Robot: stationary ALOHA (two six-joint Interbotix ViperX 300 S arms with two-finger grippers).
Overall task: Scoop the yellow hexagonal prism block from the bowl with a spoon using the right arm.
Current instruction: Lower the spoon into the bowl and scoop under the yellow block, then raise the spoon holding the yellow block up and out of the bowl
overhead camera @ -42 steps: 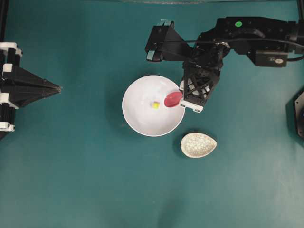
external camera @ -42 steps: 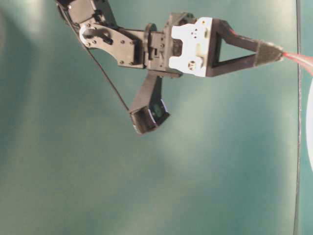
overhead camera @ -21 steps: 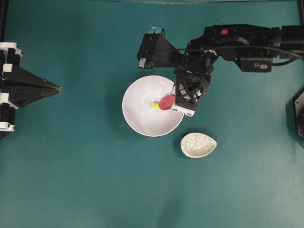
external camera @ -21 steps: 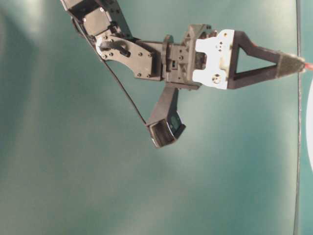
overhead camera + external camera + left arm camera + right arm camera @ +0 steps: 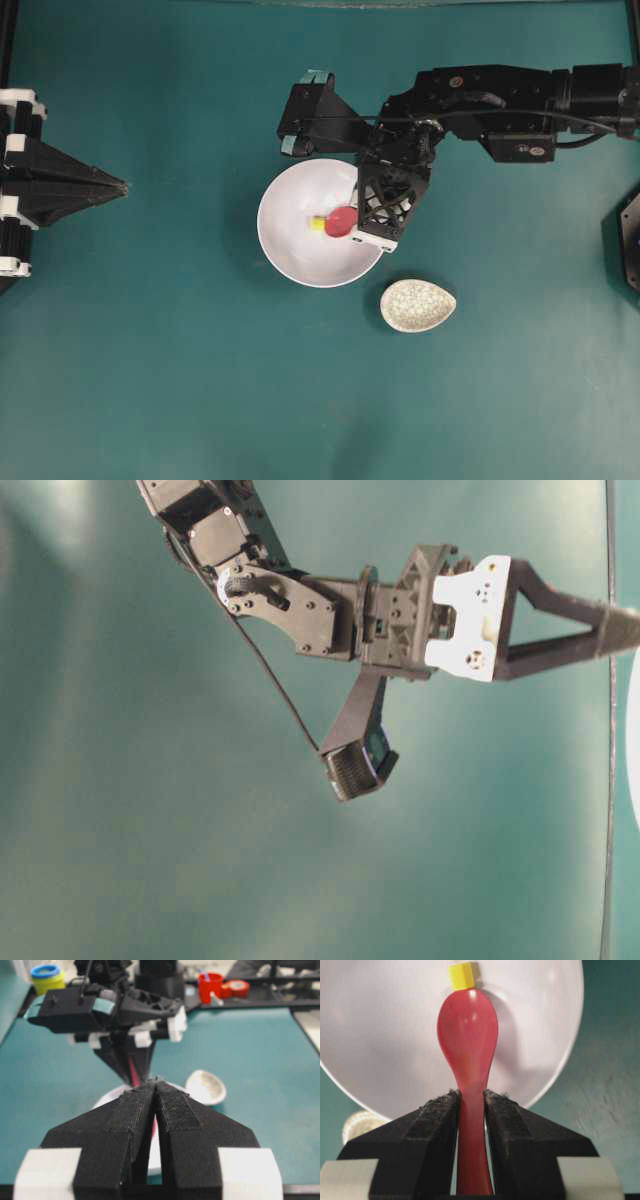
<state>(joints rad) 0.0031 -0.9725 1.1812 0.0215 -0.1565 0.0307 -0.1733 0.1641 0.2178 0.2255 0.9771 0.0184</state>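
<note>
A: Where is the yellow hexagonal prism block [image 5: 461,976]?

B: In the bowl [image 5: 380,1025], right at the tip of the spoon [image 5: 468,1035].

A: Who holds the spoon?

B: The right gripper [image 5: 470,1105]. Its fingers [image 5: 437,1110] squeeze the handle.

A: And the left gripper [image 5: 154,1089]?

B: Its fingers are pressed together, far from the bowl, above the green desk [image 5: 180,380].
</note>
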